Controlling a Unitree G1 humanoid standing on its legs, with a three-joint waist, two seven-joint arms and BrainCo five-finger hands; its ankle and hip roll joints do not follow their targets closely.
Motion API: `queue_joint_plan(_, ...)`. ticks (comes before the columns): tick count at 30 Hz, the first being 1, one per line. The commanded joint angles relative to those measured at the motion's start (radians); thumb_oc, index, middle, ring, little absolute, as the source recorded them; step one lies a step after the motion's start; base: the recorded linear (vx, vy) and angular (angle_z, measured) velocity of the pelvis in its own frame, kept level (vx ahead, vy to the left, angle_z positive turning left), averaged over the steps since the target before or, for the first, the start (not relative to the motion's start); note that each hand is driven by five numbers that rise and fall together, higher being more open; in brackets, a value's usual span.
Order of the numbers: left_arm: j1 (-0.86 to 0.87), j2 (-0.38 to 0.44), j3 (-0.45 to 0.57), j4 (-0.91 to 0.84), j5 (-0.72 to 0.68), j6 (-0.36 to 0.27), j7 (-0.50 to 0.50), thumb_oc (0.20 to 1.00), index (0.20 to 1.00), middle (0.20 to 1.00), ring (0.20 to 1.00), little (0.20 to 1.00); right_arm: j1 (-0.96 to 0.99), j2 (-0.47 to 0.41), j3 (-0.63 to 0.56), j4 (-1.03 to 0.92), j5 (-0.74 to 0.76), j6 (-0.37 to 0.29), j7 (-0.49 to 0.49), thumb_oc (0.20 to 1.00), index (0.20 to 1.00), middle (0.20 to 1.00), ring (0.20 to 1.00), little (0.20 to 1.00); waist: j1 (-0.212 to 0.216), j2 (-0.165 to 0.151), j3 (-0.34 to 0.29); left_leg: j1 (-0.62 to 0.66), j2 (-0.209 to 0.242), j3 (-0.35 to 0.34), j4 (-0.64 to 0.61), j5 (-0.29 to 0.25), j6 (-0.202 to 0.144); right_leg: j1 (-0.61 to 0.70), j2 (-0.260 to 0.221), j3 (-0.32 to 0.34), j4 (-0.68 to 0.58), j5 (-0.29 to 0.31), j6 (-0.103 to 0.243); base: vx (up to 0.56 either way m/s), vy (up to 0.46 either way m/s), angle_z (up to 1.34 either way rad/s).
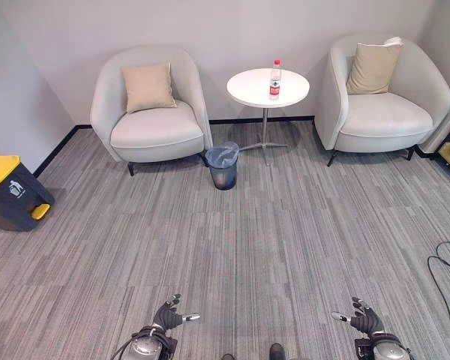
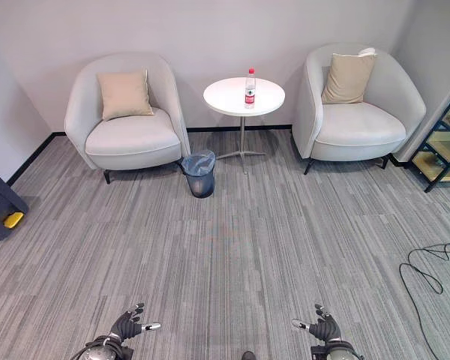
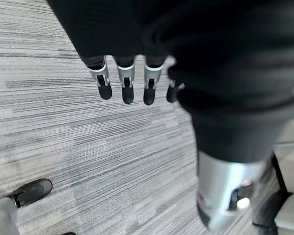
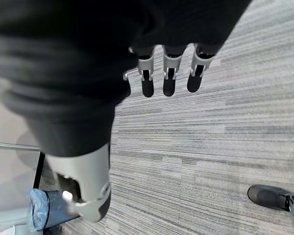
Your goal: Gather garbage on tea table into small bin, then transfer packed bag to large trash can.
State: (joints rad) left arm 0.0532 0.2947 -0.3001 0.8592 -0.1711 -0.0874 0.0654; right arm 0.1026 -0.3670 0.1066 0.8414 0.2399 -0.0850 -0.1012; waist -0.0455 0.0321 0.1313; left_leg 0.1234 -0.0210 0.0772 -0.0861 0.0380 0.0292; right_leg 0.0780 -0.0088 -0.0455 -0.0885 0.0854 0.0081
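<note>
While clear plastic bottle (image 1: 274, 79) stands upright, round white table (image 1: 247, 91).

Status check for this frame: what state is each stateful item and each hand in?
Water bottle: upright on the round tea table, capped.
Small bin: upright, bag-lined, beside the table.
Large trash can: yellow lid closed.
Left hand: open, empty.
Right hand: open, empty.

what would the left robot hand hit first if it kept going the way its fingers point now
Probably just the carpet. The left robot hand hangs open with fingers aimed down and forward at bare floor. The small bin and tea table stand well beyond; depth is hard to judge.
</note>
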Motion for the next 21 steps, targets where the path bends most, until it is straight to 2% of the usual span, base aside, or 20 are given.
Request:
queue_joint_plan(1, -0.03, -0.001, 0.055, -0.02, -0.048, -0.028, 0.002, 1.0, 1.0, 1.0, 1.0, 1.0, -0.031, -0.012, 0.0, 0.024, 0.042, -0.032, -0.015, 1.0, 1.0, 1.0, 1.0, 1.0, -0.012, -0.021, -0.023, -0.024, 0.033, -0.012, 0.016, -0.059, -0.064, 0.049, -0.034, 0.008, 0.024, -0.133, 0.088, 0.02, -0.001, -0.06)
queue_joint_plan(9, -0.021, -0.002, 0.083, -0.034, -0.088, -0.031, 0.015, 1.0, 1.0, 1.0, 1.0, 1.0, -0.042, -0.005, -0.021, 0.034, 0.075, -0.03, -0.025, 1.0, 1.0, 1.0, 1.0, 1.0, -0.01, -0.019, -0.012, -0.043, 0.026, -0.005, 0.071, -0.091, -0.055, 0.042, -0.045, 0.019, 0.036, -0.136, 0.091, 0.03, 0.017, -0.08)
queue_joint_plan(16, -0.009, 0.016, 0.121, -0.076, -0.129, -0.046, 0.029, 1.0, 1.0, 1.0, 1.0, 1.0, -0.073, -0.013, -0.025, 0.024, 0.088, -0.027, -0.027, 1.0, 1.0, 1.0, 1.0, 1.0, 0.012, -0.022, 0.006, -0.123, 0.008, -0.002, 0.174, -0.138, -0.039, -0.007, -0.067, 0.045, 0.083, -0.148, 0.1, 0.03, 0.068, -0.12)
queue_joint_plan(19, -0.002, 0.026, 0.137, -0.08, -0.131, -0.046, 0.027, 1.0, 1.0, 1.0, 1.0, 1.0, -0.08, -0.02, -0.026, 0.01, 0.078, -0.022, -0.024, 1.0, 1.0, 1.0, 1.0, 1.0, 0.025, -0.02, 0.014, -0.138, -0.004, -0.004, 0.195, -0.165, -0.019, -0.064, -0.079, 0.046, 0.194, -0.162, 0.118, 0.08, 0.095, -0.11)
queue_joint_plan(20, -0.002, 0.026, 0.137, -0.08, -0.131, -0.046, 0.027, 1.0, 1.0, 1.0, 1.0, 1.0, -0.08, -0.02, -0.026, 0.01, 0.078, -0.022, -0.024, 1.0, 1.0, 1.0, 1.0, 1.0, 0.025, -0.021, 0.013, -0.14, -0.004, -0.004, 0.196, -0.165, -0.019, -0.067, -0.079, 0.047, 0.197, -0.163, 0.118, 0.08, 0.083, -0.19)
queue_joint_plan(21, -0.009, 0.03, 0.139, -0.075, -0.129, -0.047, 0.028, 1.0, 1.0, 1.0, 1.0, 1.0, -0.087, -0.022, -0.025, 0.006, 0.076, -0.02, -0.024, 1.0, 1.0, 1.0, 1.0, 1.0, 0.022, -0.017, 0.029, -0.134, -0.007, -0.006, 0.2, -0.179, -0.007, -0.118, -0.083, 0.042, 0.299, -0.153, 0.142, 0.05, 0.054, -0.2)
